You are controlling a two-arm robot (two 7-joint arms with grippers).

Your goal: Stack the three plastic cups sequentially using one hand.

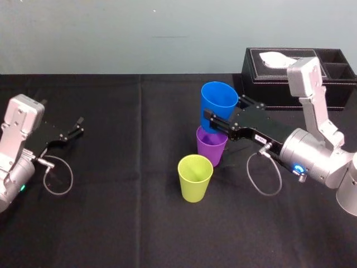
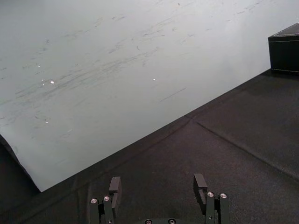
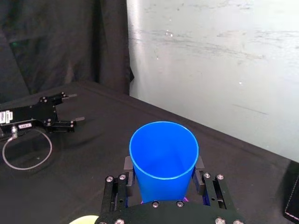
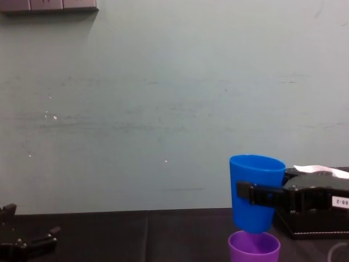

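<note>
Above purple cup (image 1: 211,148), right fingers (image 1: 215,119) grip blue cup (image 1: 218,98); yellow-green cup (image 1: 194,178) beside; tissue box (image 1: 266,84) behind; left fingers (image 2: 115,185) apart, far left.

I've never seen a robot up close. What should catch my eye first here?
The bright blue cup, clamped in the right gripper, hangs upright directly over the purple cup mid-table. Nearer the robot, the yellow-green cup stands alone on the black cloth, and the left gripper rests open far off on the left.
</note>
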